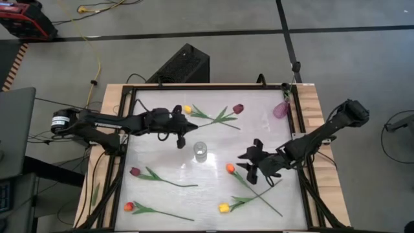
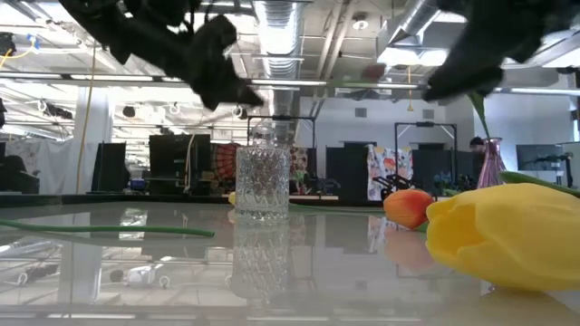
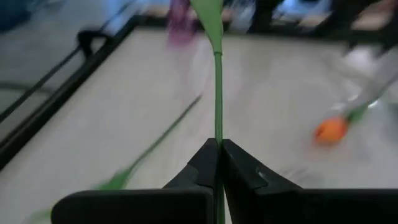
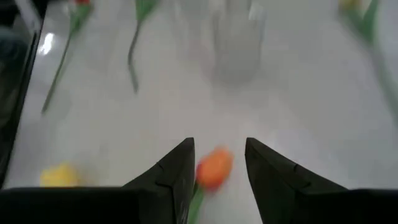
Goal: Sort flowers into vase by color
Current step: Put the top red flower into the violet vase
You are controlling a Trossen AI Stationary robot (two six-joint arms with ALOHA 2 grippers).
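Progress: barely begun — the clear glass vase at the table's centre looks empty, but the purple vase at the far right corner already holds a green stem.
Left gripper: clamped tight on a green stem, just left of the clear vase.
Right gripper: parted, poised over the orange tulip, nothing held.
Left to sort: yellow tulip far; maroon tulip, red-orange tulip and yellow tulip near.
In the way: crossed stems beside the orange head — likely to snag.
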